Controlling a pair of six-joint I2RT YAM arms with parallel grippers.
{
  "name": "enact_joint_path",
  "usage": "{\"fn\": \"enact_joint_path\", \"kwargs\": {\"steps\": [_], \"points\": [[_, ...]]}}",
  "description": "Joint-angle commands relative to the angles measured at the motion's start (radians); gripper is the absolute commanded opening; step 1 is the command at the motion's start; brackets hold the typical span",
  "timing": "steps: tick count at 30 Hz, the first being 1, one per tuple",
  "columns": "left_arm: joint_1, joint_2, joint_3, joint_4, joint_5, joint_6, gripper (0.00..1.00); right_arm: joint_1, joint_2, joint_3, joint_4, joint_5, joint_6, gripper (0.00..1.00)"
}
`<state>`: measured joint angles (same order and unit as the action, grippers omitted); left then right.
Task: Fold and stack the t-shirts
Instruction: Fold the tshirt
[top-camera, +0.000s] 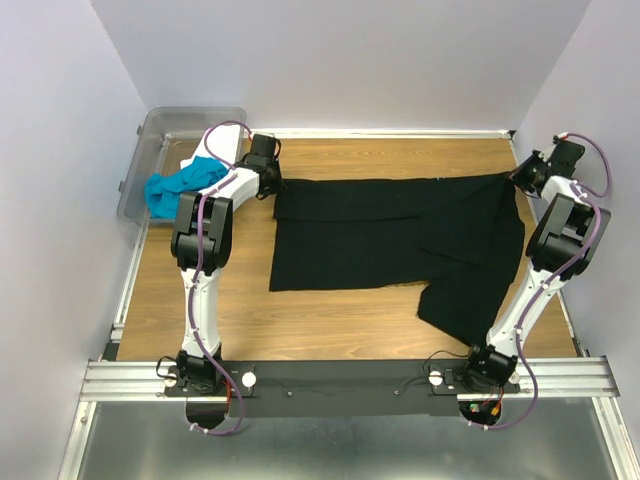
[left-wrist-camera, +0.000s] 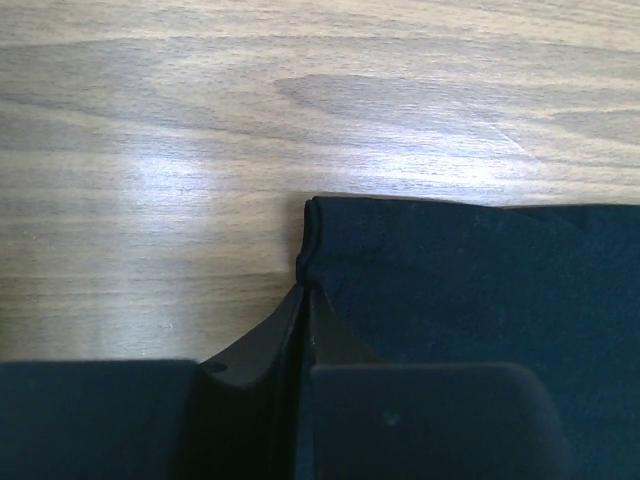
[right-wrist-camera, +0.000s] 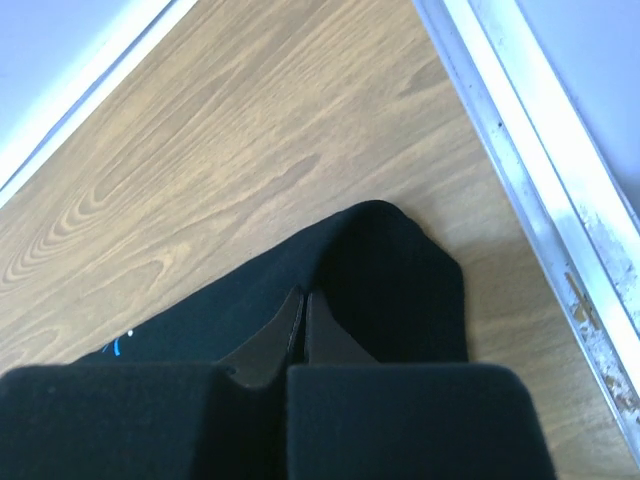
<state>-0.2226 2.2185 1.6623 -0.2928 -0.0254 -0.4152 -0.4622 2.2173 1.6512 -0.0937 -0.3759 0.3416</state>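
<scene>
Top external view: large plain black cloth t-shirt spread on light wooden bench, left two-thirds flat, right part doubled over with one flap trailing toward near edge beside right arm's base. Both arms reaching far across bench from bases at near edge. Left hand down at shirt's far left corner; right hand down at far right corner. Crumpled turquoise-blue cloth t-shirt bunched at near end of clear plastic bin in far left corner of bench, well apart from black shirt; inside bin or over its rim, not possible to tell. Left wrist view: left hand pinched narrow, black fingertips together on rolled hem at very corner of black shirt, corner low against bench, bare wood beyond and to left. Right wrist view: right hand closed tight on raised hump of black cloth, fabric bulging up just past fingertips and draping down either side onto bench; small blue mark on fabric at lower left, too small to read; white metal rail running along bench edge to right, near but not touching cloth.
</scene>
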Motion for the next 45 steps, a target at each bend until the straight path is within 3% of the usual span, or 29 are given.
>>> {"fn": "enact_joint_path", "kwargs": {"steps": [1,7,9,10,13,15,18,25,29,37,45], "points": [[0.008,0.027,0.031,-0.006,0.005,-0.002,0.06,-0.01,0.042,0.05,0.018,0.055,-0.027,0.0],[0.012,0.026,0.036,-0.012,0.008,-0.017,0.01,-0.013,0.058,0.055,0.017,0.075,-0.029,0.0],[0.012,0.015,0.028,-0.008,0.016,-0.028,0.11,-0.013,0.064,0.055,0.017,0.06,-0.032,0.01],[0.014,0.004,0.024,-0.008,0.019,-0.034,0.25,-0.013,0.065,0.055,0.017,0.051,-0.03,0.01],[0.014,-0.034,-0.005,-0.022,0.021,-0.057,0.53,-0.012,0.065,0.045,0.017,0.034,-0.03,0.0],[0.014,-0.063,-0.033,-0.025,0.019,-0.071,0.61,-0.013,0.065,0.041,0.017,0.028,-0.03,0.0],[0.012,-0.12,-0.096,-0.034,0.021,-0.088,0.61,-0.013,0.065,0.035,0.015,0.023,-0.035,0.01],[0.009,-0.181,-0.217,-0.051,0.058,-0.106,0.52,-0.013,0.067,0.036,0.017,0.02,-0.033,0.01],[0.002,-0.204,-0.277,-0.026,0.088,-0.114,0.4,-0.012,0.067,0.041,0.015,0.019,-0.03,0.01],[-0.008,-0.218,-0.296,-0.019,0.114,-0.122,0.31,-0.013,0.062,0.041,0.015,0.026,-0.033,0.01],[-0.009,-0.266,-0.305,-0.019,0.107,-0.128,0.0,-0.013,0.048,0.044,0.015,0.037,-0.041,0.01]]}}
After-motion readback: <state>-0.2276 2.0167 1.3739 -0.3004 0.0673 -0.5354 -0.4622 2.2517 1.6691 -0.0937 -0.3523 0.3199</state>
